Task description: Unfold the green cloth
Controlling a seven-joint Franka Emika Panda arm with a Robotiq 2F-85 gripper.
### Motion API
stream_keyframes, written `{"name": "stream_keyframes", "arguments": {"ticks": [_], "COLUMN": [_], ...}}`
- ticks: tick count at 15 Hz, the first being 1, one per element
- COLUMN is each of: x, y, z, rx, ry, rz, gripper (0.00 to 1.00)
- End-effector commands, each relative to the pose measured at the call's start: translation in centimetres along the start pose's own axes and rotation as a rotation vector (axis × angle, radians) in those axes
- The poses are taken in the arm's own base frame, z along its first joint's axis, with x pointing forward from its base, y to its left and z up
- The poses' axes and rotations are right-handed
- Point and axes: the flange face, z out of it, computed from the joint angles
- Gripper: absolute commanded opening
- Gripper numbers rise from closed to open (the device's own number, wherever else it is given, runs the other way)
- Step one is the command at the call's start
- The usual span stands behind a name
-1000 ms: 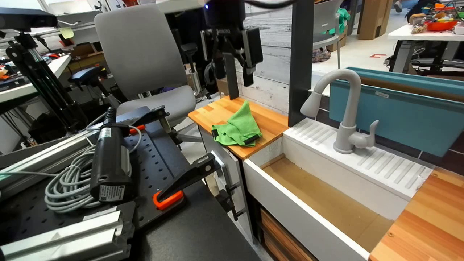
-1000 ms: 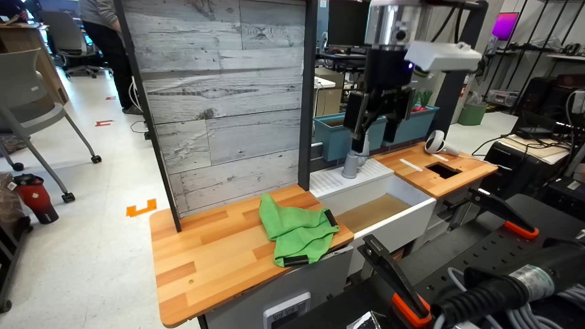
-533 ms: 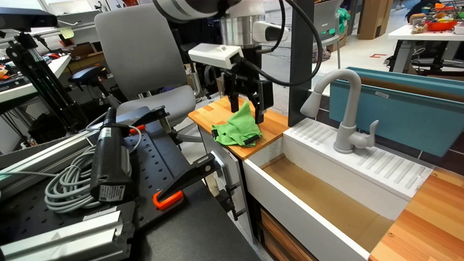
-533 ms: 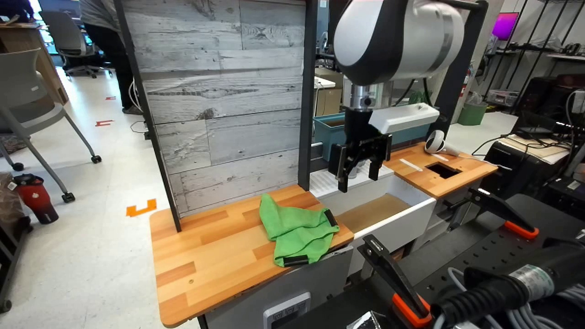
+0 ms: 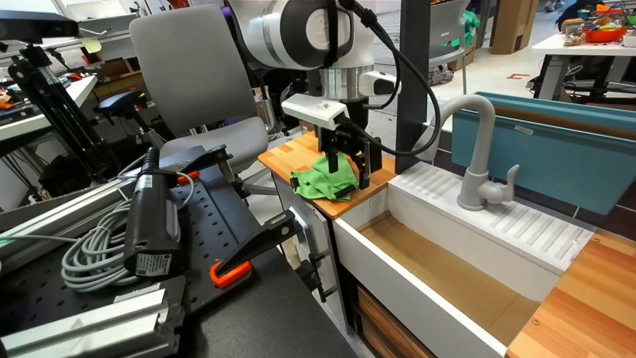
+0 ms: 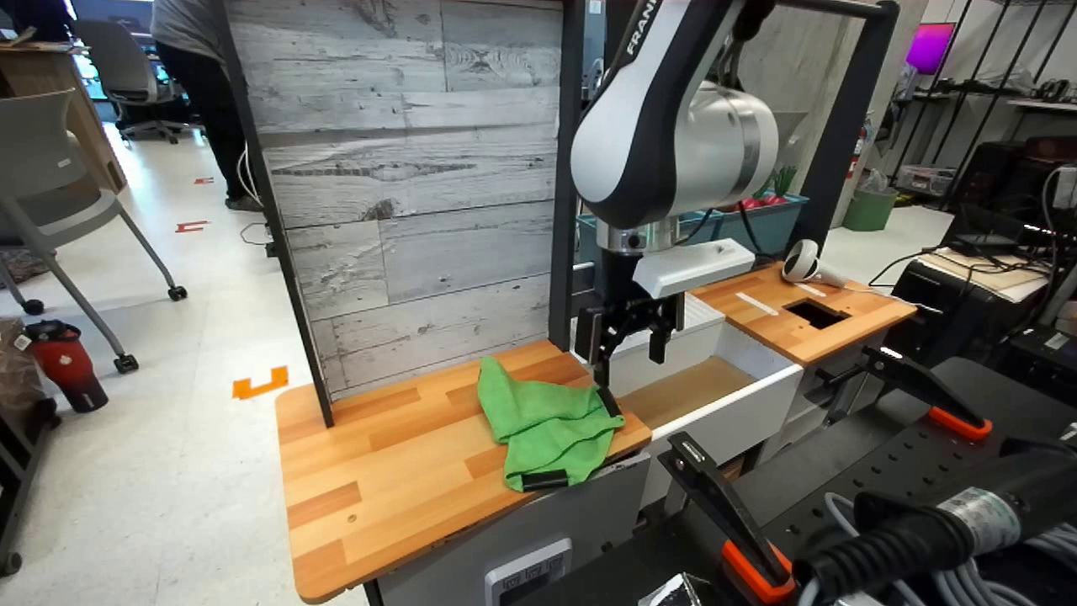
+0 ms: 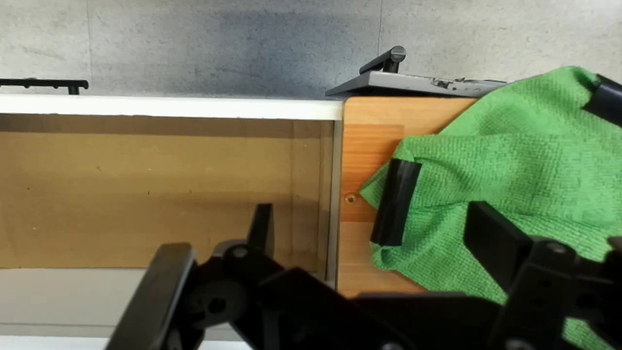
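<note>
The green cloth point(image 6: 543, 421) lies rumpled and partly folded on the wooden counter point(image 6: 404, 488), next to the sink. It also shows in an exterior view point(image 5: 315, 183) and in the wrist view point(image 7: 525, 170). Two black strips sit on its edges, one near the sink point(image 7: 396, 201) and one at the counter's front edge point(image 6: 545, 481). My gripper point(image 7: 371, 208) is open and empty, above the cloth's sink-side edge. In the wrist view, one finger point(image 7: 261, 226) is over the sink basin and the other finger point(image 7: 495, 240) is over the cloth. The near black strip shows between them.
The white sink point(image 5: 422, 293) with its grey faucet point(image 5: 479, 144) stands beside the counter. A plank wall panel point(image 6: 404, 194) rises behind the counter. A black table with clamps point(image 5: 258, 238) and a coiled cable point(image 5: 99, 248) stands in front. A teal planter point(image 5: 546, 149) is behind the sink.
My gripper has come down and moved toward the counter, from high up to just above the cloth's sink-side edge. It stays open. The cloth has not moved.
</note>
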Motion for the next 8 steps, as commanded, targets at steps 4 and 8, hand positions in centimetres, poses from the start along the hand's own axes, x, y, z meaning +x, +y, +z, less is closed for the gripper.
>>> {"name": "stream_keyframes", "arguments": {"ticks": [4,8], "x": [2.5,3.4], "y": [-1.5,-1.5], "z": [2.7,3.4], "rx": [-0.034,-0.034], "ry": [-0.009,-0.008], "rz": [0.004,0.013], "gripper": [0.94,0.60]}}
